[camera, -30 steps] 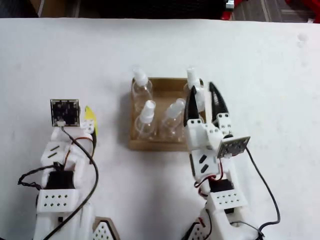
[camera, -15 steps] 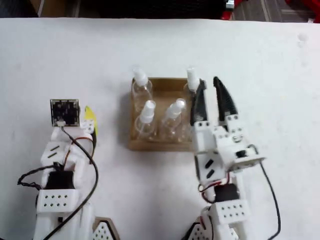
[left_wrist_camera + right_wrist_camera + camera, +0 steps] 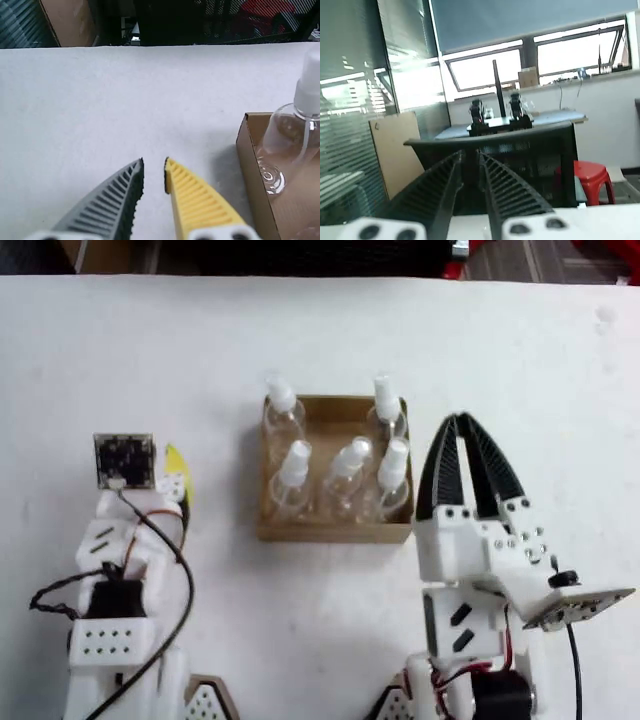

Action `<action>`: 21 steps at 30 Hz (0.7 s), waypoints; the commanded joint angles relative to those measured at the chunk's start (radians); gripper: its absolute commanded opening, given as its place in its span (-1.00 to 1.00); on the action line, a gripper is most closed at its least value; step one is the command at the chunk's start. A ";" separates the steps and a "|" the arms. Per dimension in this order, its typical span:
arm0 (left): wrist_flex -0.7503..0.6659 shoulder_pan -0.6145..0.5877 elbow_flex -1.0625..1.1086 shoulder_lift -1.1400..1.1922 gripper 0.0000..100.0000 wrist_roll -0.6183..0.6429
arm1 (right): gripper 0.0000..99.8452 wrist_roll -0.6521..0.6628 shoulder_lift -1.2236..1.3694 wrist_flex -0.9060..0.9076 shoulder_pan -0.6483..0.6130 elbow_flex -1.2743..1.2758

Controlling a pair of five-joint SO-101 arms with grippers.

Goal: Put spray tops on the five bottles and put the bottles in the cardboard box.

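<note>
All five bottles are standing in the cardboard box, each with a white spray top on. Two are at the back and three in the front row, so the task looks done to me.

My right gripper is just beside the box's right wall, raised and pointing out at the room. Its fingers are closed, tips meeting, and it holds nothing. My left gripper is low over the table, well left of the box. Its fingers are all but closed with only a sliver between them, and it's empty too.

If I have to re-seat a bottle:
- **Handling:** they're clear thin plastic and apparently empty, so I'd guess light, smooth and quick to tip.
- **Grip:** I'd take one by the body just under the shoulder. I wouldn't use the top, since it may pull off.

- **In the way:** the front three stand close together, leaving little room for a finger between them. The box walls block a low side approach, so I'd come from above.
- **Risk:** the box is probably light and may slide if nudged.
- **Background:** there's a red stool in the room behind, not in my way.
</note>
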 commanded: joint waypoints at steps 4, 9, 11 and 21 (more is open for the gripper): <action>0.175 -0.013 -0.207 -0.096 -0.86 0.009 | -0.97 -0.003 -0.036 0.266 0.021 -0.097; 0.434 -0.013 -0.284 -0.404 -0.86 0.006 | -0.97 -0.003 -0.036 0.397 0.021 -0.152; 0.482 -0.010 -0.275 -0.559 -0.86 0.006 | -0.97 -0.003 -0.036 0.426 0.021 -0.169; 0.578 -0.016 -0.230 -0.624 -0.85 0.006 | -0.97 -0.002 -0.036 0.582 0.196 -0.172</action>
